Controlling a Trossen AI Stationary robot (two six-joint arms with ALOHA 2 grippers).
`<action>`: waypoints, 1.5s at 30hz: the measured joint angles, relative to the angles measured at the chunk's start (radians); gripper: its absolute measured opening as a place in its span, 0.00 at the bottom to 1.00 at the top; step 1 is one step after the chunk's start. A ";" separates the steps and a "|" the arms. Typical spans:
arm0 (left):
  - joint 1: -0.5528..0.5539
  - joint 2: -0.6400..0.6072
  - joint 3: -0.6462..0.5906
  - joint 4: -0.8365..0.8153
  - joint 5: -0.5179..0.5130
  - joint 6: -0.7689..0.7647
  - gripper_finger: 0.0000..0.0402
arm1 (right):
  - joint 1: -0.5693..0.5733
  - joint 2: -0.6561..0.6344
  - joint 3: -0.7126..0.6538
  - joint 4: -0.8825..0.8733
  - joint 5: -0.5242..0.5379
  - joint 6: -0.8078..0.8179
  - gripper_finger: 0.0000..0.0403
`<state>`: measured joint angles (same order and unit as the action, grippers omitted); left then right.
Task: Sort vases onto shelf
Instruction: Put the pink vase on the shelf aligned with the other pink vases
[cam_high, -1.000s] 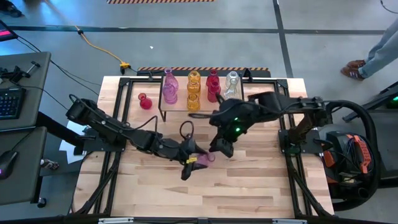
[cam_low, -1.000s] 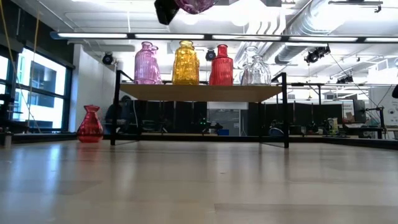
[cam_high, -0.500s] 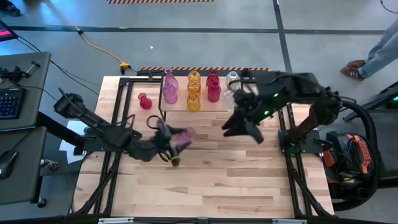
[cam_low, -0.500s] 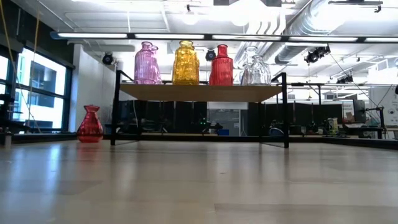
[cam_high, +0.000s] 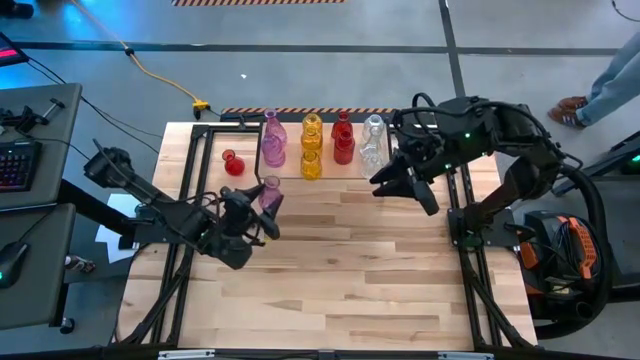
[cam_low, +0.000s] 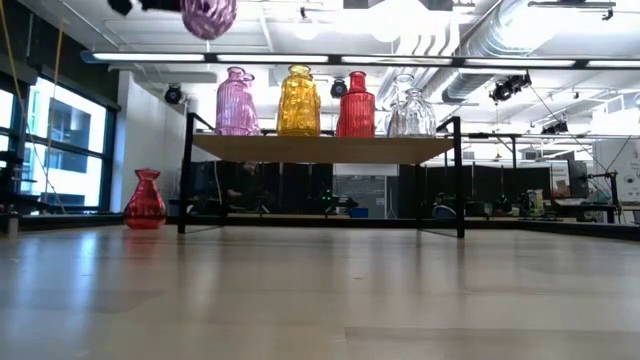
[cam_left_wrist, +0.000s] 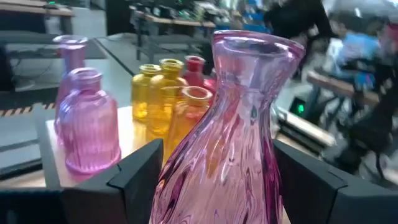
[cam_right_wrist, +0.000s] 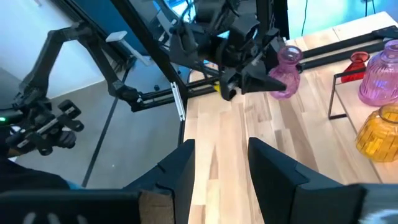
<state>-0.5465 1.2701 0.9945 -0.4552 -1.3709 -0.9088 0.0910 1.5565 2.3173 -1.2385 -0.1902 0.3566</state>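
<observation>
A twisted pink vase (cam_left_wrist: 227, 143) hangs in the air, near the shelf (cam_high: 330, 176). On the shelf stand pink, amber, red and clear vases, perhaps nine. One small red vase (cam_high: 234, 163) stands on the surface beside it.

low view crops the held pink vase (cam_low: 209, 17) at top.

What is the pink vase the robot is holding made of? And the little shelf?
The pink vase in the left gripper looks like glass: you can see through it, it shines, and it has swirly ridges. The shelf seems to have a pale wooden top, smooth and matte, on thin black legs that are probably metal.
</observation>
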 joint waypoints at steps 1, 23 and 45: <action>0.004 0.000 -0.015 0.005 -0.016 -0.034 0.63 | 0.000 -0.002 0.000 0.000 0.000 0.000 0.32; 0.090 0.101 -0.213 0.272 -0.180 -0.083 0.63 | 0.000 -0.003 0.000 -0.031 0.003 -0.092 0.32; 0.249 0.222 -0.210 0.219 -0.201 -0.200 0.63 | 0.000 -0.002 0.000 -0.030 0.026 -0.109 0.32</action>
<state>-0.2978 1.4921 0.7841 -0.2363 -1.5723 -1.1087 0.0914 1.5543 2.3173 -1.2686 -0.1646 0.2478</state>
